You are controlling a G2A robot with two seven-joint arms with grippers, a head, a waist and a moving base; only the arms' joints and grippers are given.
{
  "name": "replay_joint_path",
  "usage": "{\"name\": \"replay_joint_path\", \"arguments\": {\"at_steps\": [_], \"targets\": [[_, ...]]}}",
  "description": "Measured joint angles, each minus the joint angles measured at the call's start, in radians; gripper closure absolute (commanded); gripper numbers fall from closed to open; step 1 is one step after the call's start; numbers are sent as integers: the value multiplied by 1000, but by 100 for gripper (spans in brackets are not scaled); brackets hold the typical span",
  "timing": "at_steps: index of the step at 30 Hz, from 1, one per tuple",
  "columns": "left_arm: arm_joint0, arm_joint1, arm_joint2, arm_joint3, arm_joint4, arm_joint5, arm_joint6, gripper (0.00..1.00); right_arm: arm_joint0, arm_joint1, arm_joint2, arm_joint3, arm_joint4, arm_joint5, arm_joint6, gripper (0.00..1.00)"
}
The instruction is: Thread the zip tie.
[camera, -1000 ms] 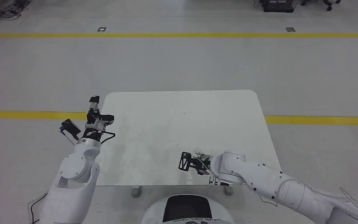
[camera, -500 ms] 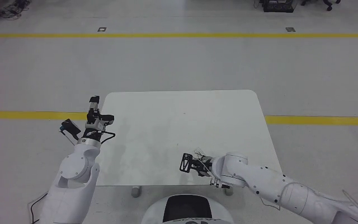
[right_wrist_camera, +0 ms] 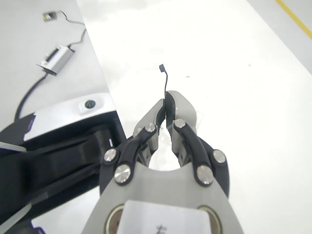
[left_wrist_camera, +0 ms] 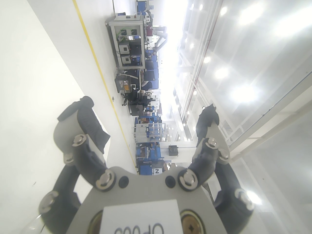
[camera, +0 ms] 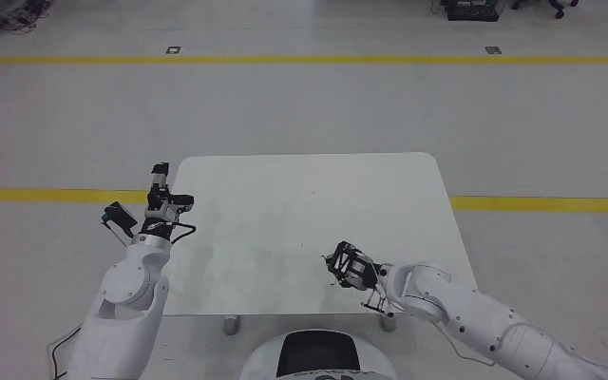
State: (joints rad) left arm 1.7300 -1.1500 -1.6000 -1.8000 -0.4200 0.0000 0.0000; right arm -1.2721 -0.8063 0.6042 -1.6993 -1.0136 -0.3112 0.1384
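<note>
1. Rightward and a little away from the table's near edge: that was how the right gripper (right_wrist_camera: 166, 100) had shifted over the last second, turning as it went, while the left arm had kept its place.
2. Nearest the robot, the right gripper's fingers were pressed together on a thin black zip tie (right_wrist_camera: 166, 83), pinching its strap.
3. The free part of the zip tie stuck out past the fingertips, slightly bent, with its small square head at the far end above the white table (right_wrist_camera: 219, 49); whether the head touched the surface could not be told.
4. Beside the table on the floor lay a small grey box (right_wrist_camera: 57, 58) with a cable running from it.
5. Farther off, at the table's left edge, the left gripper (left_wrist_camera: 146, 105) was raised with its fingers spread wide and nothing between them.
6. Beyond the table, a yellow line (camera: 304, 60) crossed the floor.
</note>
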Motion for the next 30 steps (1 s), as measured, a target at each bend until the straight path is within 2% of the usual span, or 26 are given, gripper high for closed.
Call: {"name": "replay_joint_path", "arguments": {"at_steps": [2,4,20,24,26,30], "targets": [[0,0,0,0,0,0,0,0,-19,11,25,15,34,-35,-83,100],[0,0,0,0,0,0,0,0,-25,15,29,15,45,-31,-126,100],[0,0,0,0,0,0,0,0,-25,14,29,14,46,-28,-113,100],[-1,0,2,-3,4,-1,-2,0,-44,13,43,19,112,-29,-168,100],[-2,1,15,-20,48,-10,-7,0,-48,18,42,21,149,-29,-194,100],[7,0,82,-74,254,-28,8,0,-45,35,24,26,257,-29,-255,100]]}}
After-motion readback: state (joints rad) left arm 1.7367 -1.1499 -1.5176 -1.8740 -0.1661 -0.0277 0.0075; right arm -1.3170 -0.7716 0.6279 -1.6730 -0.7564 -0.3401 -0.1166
